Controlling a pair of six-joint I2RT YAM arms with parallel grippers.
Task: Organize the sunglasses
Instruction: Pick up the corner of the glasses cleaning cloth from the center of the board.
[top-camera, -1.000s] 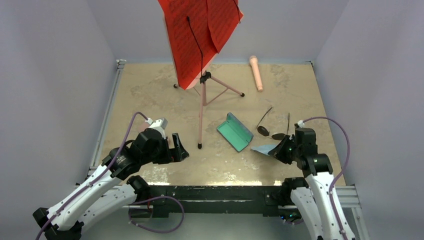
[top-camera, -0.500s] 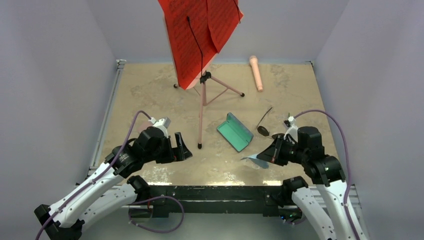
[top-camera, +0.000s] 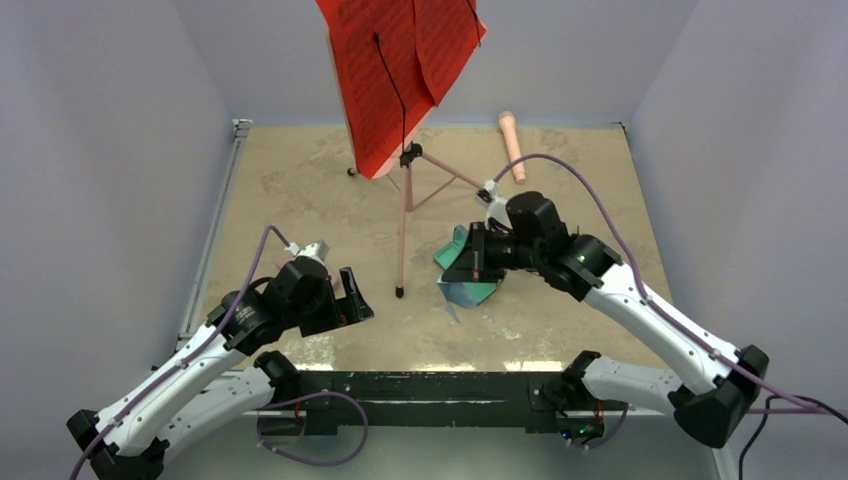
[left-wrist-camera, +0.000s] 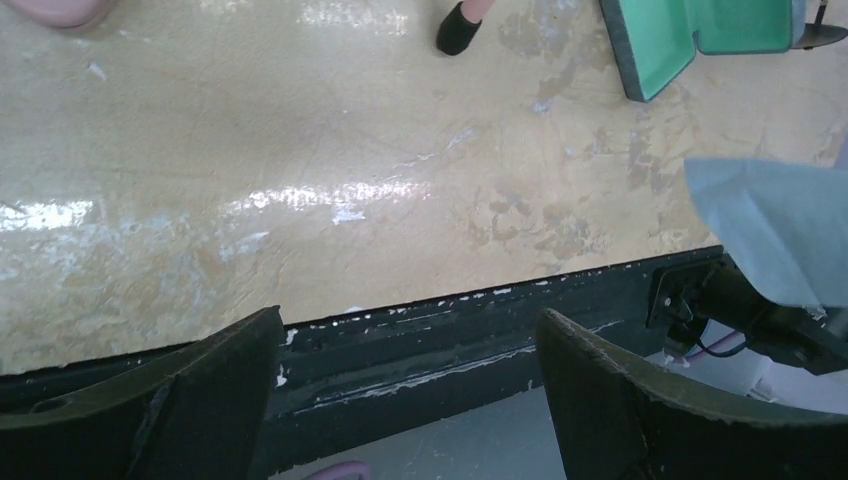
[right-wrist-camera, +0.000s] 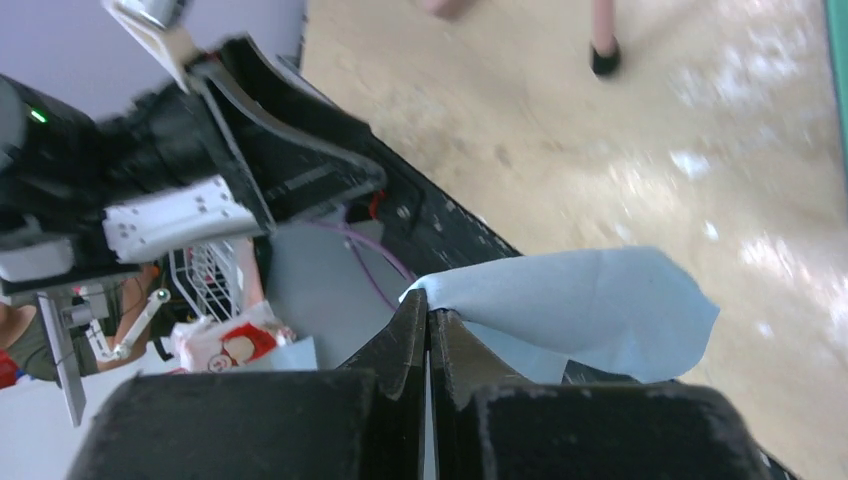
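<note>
Sunglasses: part of a pair shows beside the open case in the left wrist view, and the right arm lies across the table's right-centre, so cannot see the rest. Counts: two arms, one open case (top-camera: 484, 291), one blue cloth (top-camera: 455, 296), one music stand (top-camera: 405, 205), one pink rod (top-camera: 513, 146). Left gripper (top-camera: 357, 300) has its jaws spread wide and grips nothing; it sits low over the near-left of the table (top-camera: 300, 190), and its wrist view looks down on the black front rail (left-wrist-camera: 420, 340). Right gripper (top-camera: 463, 267) has its fingers pressed together on the blue cloth, which hangs from the tips over the open case; the wrist view shows the pinch (right-wrist-camera: 428, 312) with the cloth (right-wrist-camera: 580, 310) fanning out to the right. The case is grey-blue with teal lining, lid up, at table centre just right of the stand's near foot. The gripper covers part of it, so cannot tell what is inside; the lining that shows in the left wrist view (left-wrist-camera: 700, 30) is bare teal. The pink rod lies near the far edge, right of the stand. Walls close the left, far and right sides. Bare tabletop shows at far-left, mid-left and along the right edge.
</note>
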